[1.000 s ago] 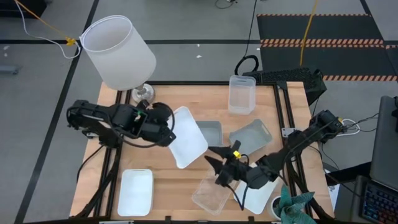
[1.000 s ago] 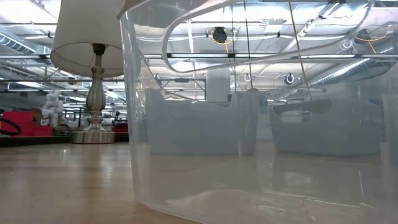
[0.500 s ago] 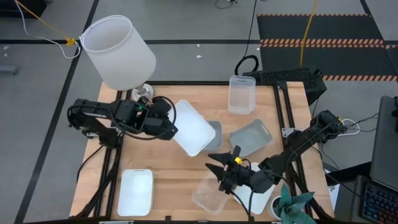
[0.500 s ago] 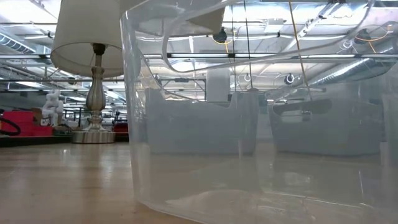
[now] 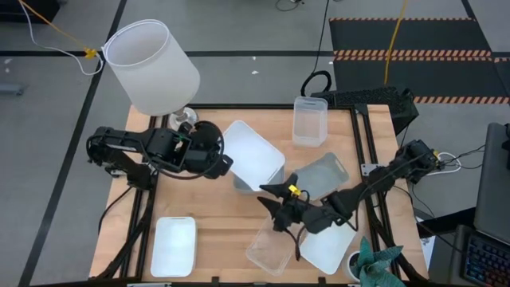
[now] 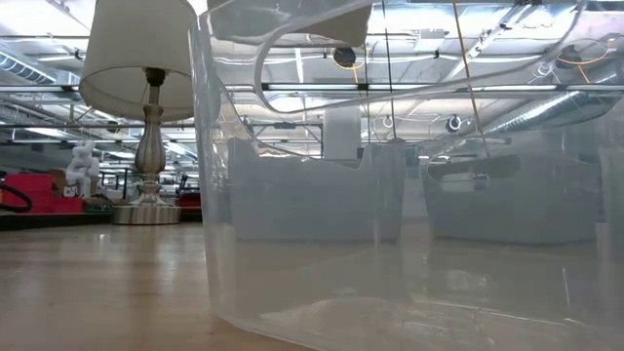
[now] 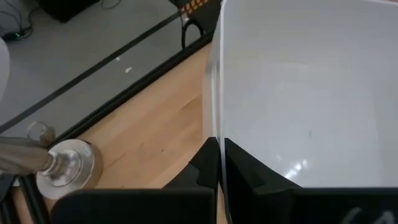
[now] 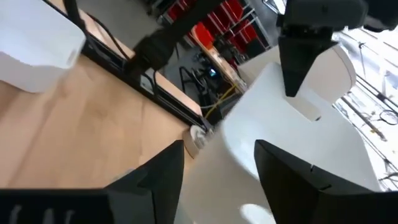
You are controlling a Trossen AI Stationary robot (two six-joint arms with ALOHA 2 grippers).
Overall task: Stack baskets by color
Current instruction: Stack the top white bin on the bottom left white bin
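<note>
Left claw point(image 7: 219, 163): pinching shut on rim of white basket point(image 5: 253, 156), carrying it tilted above grey-blue basket point(image 5: 322, 177) mid-desk point(image 5: 215, 219).
Right claw point(image 5: 279, 209): hovering parted, empty, over clear basket point(image 5: 271, 249).
Handling: seeming light, stiff, slick; gripping thin rim wall.

The high view looks straight down from well above, taking in the whole wooden table point(image 5: 215, 215) and the grey floor around it. The low view sits at table-top height, pressed close against a clear basket point(image 6: 409, 195) that fills most of the frame; the lamp point(image 6: 146, 107) at its upper left also appears at the high view's upper left. Each wrist view looks forward from very near, and both share the lifted white basket point(image 7: 298, 93).
</note>
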